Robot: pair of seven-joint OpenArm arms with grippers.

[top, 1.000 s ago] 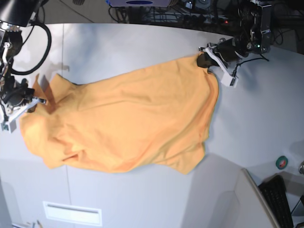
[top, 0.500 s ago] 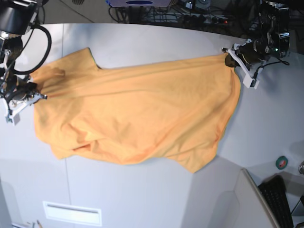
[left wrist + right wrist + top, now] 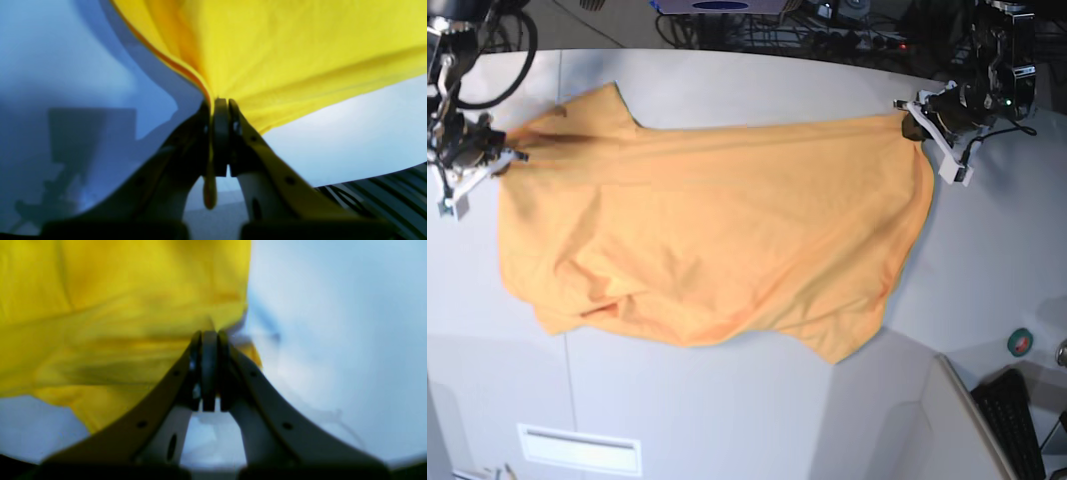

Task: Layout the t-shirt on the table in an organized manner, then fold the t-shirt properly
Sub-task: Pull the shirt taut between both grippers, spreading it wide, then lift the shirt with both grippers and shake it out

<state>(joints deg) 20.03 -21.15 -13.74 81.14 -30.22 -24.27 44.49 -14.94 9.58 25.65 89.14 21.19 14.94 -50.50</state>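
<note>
Between my claws: the t-shirt point(image 3: 717, 240) stretches across the table point(image 3: 727, 75), its upper edge pulled into a nearly straight line from one claw to the other.
Left claw point(image 3: 914, 122): pressed together on a corner of the t-shirt point(image 3: 283, 50); in the wrist view the cloth fans out up and away from my tips point(image 3: 220, 103), and a thin strip of hem hangs down between the fingers.
Right claw point(image 3: 507, 157): pressed together on the opposite corner; the fabric point(image 3: 116, 306) spreads up and to one side of my tips point(image 3: 209, 336), with bare table point(image 3: 333, 323) on the other side.
Cloth below the claws: it lies on the table in soft wrinkles, with a small fold near the lower edge on my right claw's side and a pointed corner drooping lowest nearer my left claw.
Print: no lettering shows on the upward face.
Past my left claw: a small green round object point(image 3: 1020, 342) and a black keyboard point(image 3: 1017, 420) sit well apart from the cloth.
</note>
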